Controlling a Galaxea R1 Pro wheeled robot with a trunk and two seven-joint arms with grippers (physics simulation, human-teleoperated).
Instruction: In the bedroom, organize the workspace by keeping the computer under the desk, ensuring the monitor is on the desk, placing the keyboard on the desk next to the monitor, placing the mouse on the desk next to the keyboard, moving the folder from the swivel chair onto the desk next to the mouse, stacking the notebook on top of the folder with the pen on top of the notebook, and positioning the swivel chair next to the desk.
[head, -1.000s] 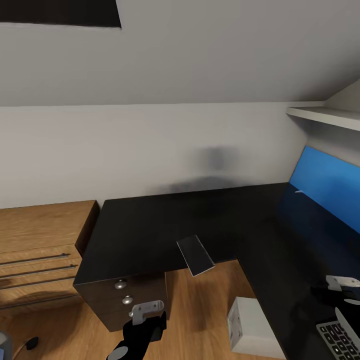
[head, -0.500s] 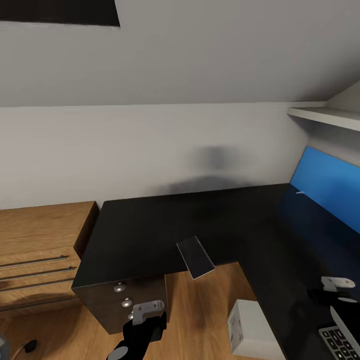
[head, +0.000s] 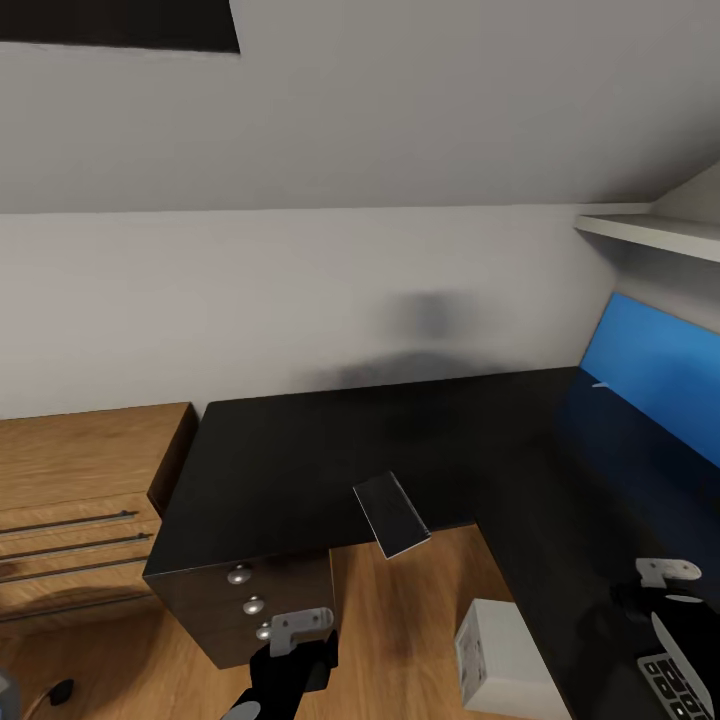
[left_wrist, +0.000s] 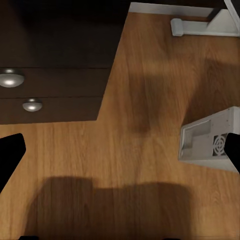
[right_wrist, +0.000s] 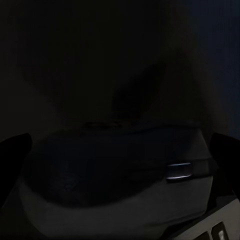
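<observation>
Notebook, thin dark grey rectangle with pale edge, lies on the long black L-shaped desk, one corner overhanging the front edge. Small white box-shaped computer tower stands on light wood floor beside the desk. Left gripper hangs over the floor, fingers apart, nothing between. Right gripper over the desk straddles a small dark oval mouse, fingers apart; slim light grey keyboard just beside.
</observation>
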